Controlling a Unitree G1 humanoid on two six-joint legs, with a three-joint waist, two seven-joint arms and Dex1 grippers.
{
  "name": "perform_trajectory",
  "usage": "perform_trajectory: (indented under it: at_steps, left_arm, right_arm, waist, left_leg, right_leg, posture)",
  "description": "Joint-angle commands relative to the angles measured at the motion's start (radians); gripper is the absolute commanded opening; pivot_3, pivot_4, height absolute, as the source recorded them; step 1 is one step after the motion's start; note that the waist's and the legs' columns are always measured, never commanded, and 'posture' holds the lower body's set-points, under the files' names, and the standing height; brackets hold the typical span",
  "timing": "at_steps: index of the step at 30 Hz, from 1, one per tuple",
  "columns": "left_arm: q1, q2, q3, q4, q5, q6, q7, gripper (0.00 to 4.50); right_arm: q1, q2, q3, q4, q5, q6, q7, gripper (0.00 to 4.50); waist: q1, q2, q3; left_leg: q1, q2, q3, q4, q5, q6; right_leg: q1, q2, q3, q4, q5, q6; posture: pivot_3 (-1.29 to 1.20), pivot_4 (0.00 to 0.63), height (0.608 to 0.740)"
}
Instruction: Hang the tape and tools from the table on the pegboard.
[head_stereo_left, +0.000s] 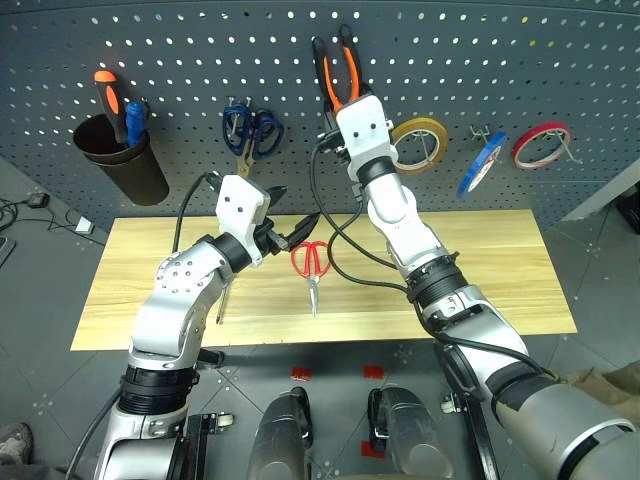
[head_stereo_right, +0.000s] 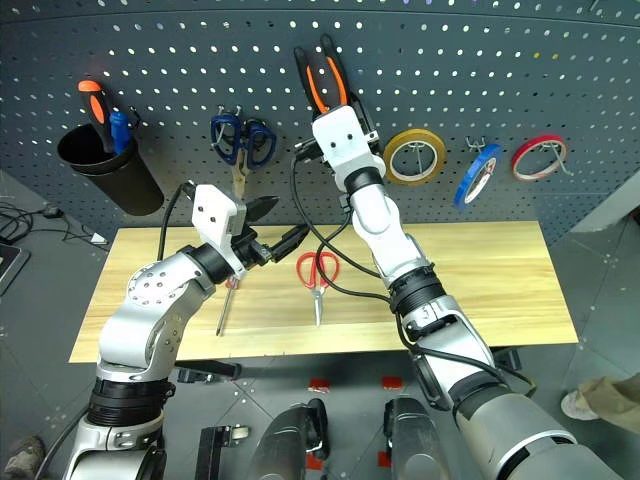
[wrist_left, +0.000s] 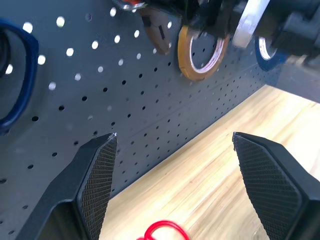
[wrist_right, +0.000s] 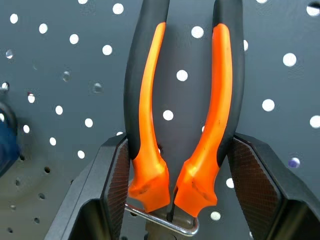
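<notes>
Right hand (wrist_right: 172, 200) is up at the pegboard (head_stereo_left: 500, 60), pinching the pliers (head_stereo_left: 338, 70) low on the handles near the pivot, handles pointing upward against the board. A metal hook (wrist_right: 160, 220) shows right at the pivot. Steel pliers: stiff and fairly heavy for their size, with rubbery orange-and-black sleeves that should grip well, so that low hold looks sound. Left hand (head_stereo_left: 290, 225) hovers spread and empty over the worktop (head_stereo_left: 500, 270), near the red scissors (head_stereo_left: 311, 265). Those are rigid too, best taken at the loops. A slim screwdriver (head_stereo_right: 226, 305) lies beside them. Blue tape (head_stereo_left: 481, 165), light and thin, already hangs on the board.
</notes>
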Motion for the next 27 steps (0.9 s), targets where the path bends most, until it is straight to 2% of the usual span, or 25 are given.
perform_trajectory:
  at_steps: [1, 4, 7, 9, 15, 17, 23, 27]
  left_arm:
    - [0.014, -0.004, -0.002, -0.004, 0.016, -0.017, 0.014, 3.88]
    - [0.018, -0.010, 0.008, 0.011, 0.012, 0.005, 0.027, 3.88]
    - [0.019, -0.020, 0.026, 0.026, -0.006, 0.029, 0.040, 4.43]
    - [0.017, -0.023, 0.031, 0.031, -0.014, 0.042, 0.044, 4.50]
    - [0.012, -0.045, 0.033, 0.044, -0.014, 0.088, 0.084, 4.50]
    - [0.027, -0.056, 0.018, 0.043, -0.016, 0.165, 0.109, 4.50]
    - [0.039, -0.130, -0.103, 0.105, 0.090, 0.313, 0.242, 4.50]
    - [0.003, -0.197, -0.142, 0.182, 0.126, 0.325, 0.292, 4.50]
  right_arm:
    - [0.050, 0.026, -0.029, -0.064, 0.075, 0.133, 0.077, 2.63]
    - [0.080, 0.031, -0.035, -0.129, 0.102, 0.218, 0.125, 2.63]
    - [0.115, 0.027, -0.033, -0.199, 0.121, 0.294, 0.164, 3.63]
    - [0.137, 0.026, -0.035, -0.248, 0.135, 0.352, 0.190, 4.25]
    - [0.239, -0.004, -0.028, -0.453, 0.167, 0.499, 0.261, 4.25]
    - [0.308, -0.031, -0.005, -0.563, 0.203, 0.568, 0.341, 4.25]
    - [0.597, -0.222, 0.112, -0.964, 0.374, 0.815, 0.640, 4.25]
    - [0.685, -0.304, 0.112, -1.053, 0.402, 0.901, 0.668, 4.25]
  waist:
    - [0.001, 0.000, 0.000]
    - [0.003, 0.000, 0.000]
    - [0.003, -0.001, -0.001]
    - [0.002, -0.001, 0.000]
    - [0.000, -0.001, 0.001]
    - [0.002, -0.001, 0.001]
    - [0.008, -0.004, 0.003]
    - [0.012, -0.008, 0.007]
  left_leg:
    - [0.000, 0.000, 0.000, 0.000, 0.000, 0.000]
    - [0.000, 0.000, 0.000, 0.001, 0.000, 0.000]
    - [0.001, 0.000, -0.001, 0.001, 0.000, 0.000]
    - [0.001, 0.000, 0.000, 0.001, 0.000, 0.000]
    - [0.000, 0.000, 0.000, 0.000, 0.000, 0.000]
    - [0.000, 0.000, 0.000, 0.000, 0.000, 0.000]
    - [0.000, -0.001, 0.000, 0.000, -0.002, 0.002]
    - [0.000, -0.001, -0.001, 0.001, -0.003, 0.004]
  right_leg:
    - [0.000, 0.000, 0.000, 0.000, 0.000, 0.000]
    - [0.000, 0.000, 0.000, 0.001, 0.000, 0.000]
    - [0.001, 0.000, 0.000, 0.001, 0.000, 0.000]
    - [0.001, 0.000, 0.000, 0.001, 0.000, 0.000]
    - [-0.001, 0.000, 0.001, 0.001, 0.000, 0.000]
    - [0.000, 0.000, 0.001, 0.001, 0.000, 0.000]
    - [0.000, 0.000, 0.001, -0.001, 0.000, 0.000]
    - [0.000, 0.000, 0.002, 0.001, 0.000, 0.000]
  posture:
    - [-0.13, 0.311, 0.740]
    - [-0.13, 0.311, 0.740]
    - [-0.14, 0.313, 0.740]
    - [-0.14, 0.313, 0.740]
    - [-0.14, 0.313, 0.740]
    - [-0.14, 0.313, 0.740]
    - [-0.16, 0.323, 0.740]
    - [-0.17, 0.328, 0.740]
